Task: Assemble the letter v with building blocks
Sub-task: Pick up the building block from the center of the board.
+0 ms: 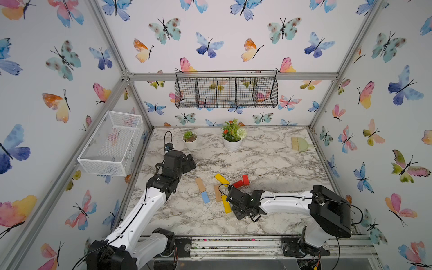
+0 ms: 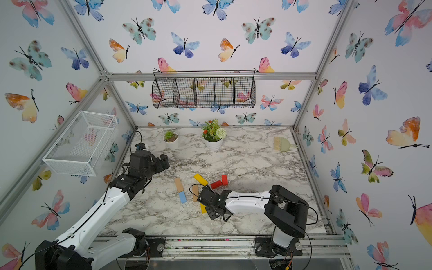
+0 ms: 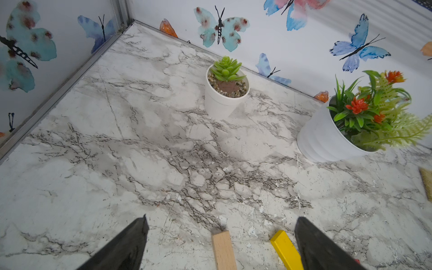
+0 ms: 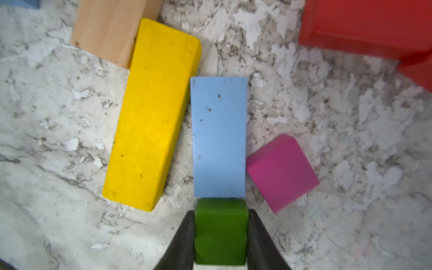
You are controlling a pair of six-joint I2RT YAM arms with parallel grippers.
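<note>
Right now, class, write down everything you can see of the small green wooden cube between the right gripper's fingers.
The small green wooden cube is visible only in the right wrist view: dark green paint, flat faces, softly rounded edges. The right gripper is shut on it, one black finger against each side. Its far edge meets the end of a light blue flat bar. Whether it rests on the marble tabletop is unclear.
</note>
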